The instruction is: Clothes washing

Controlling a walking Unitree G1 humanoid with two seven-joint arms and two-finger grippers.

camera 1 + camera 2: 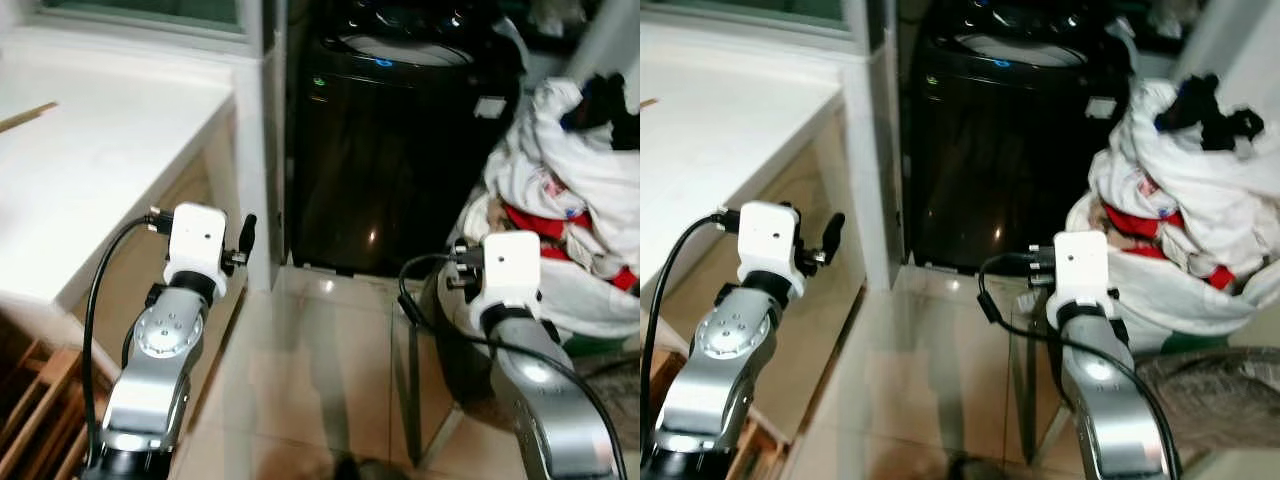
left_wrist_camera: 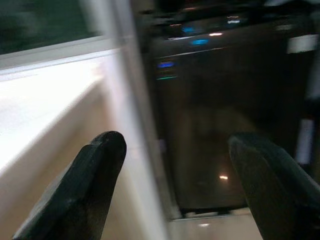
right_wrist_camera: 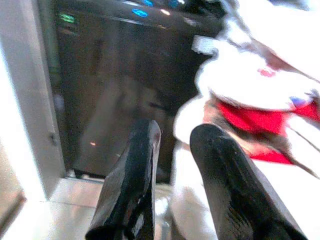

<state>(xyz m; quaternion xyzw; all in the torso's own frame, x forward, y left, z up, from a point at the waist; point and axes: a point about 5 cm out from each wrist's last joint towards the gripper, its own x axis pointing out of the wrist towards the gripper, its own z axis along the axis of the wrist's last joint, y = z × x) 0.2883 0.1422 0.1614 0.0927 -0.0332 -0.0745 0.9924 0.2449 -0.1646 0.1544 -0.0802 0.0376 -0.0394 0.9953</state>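
Along the left of the frame runs a white desk [image 1: 90, 170], its edge close to the left hand [image 2: 172, 185], which is held up with its two black fingers spread wide and nothing between them. At top centre, straight ahead of the robot, stands the black washing machine [image 1: 400, 150], small lights glowing on its panel and its lid up as far as I can tell. Over on the right a heap of laundry [image 1: 570, 200], mostly white with red pieces and something dark on top, spills from a container whose edge is hard to make out. The right hand [image 3: 172, 182] hovers near the foot of that heap, its fingers only a little apart and holding nothing. To my eye no garment has been taken up yet. A grab low in the pile could drag the whole heap over onto the tiled floor [image 1: 320, 380], and the left arm could knock the desk if it swings outward.
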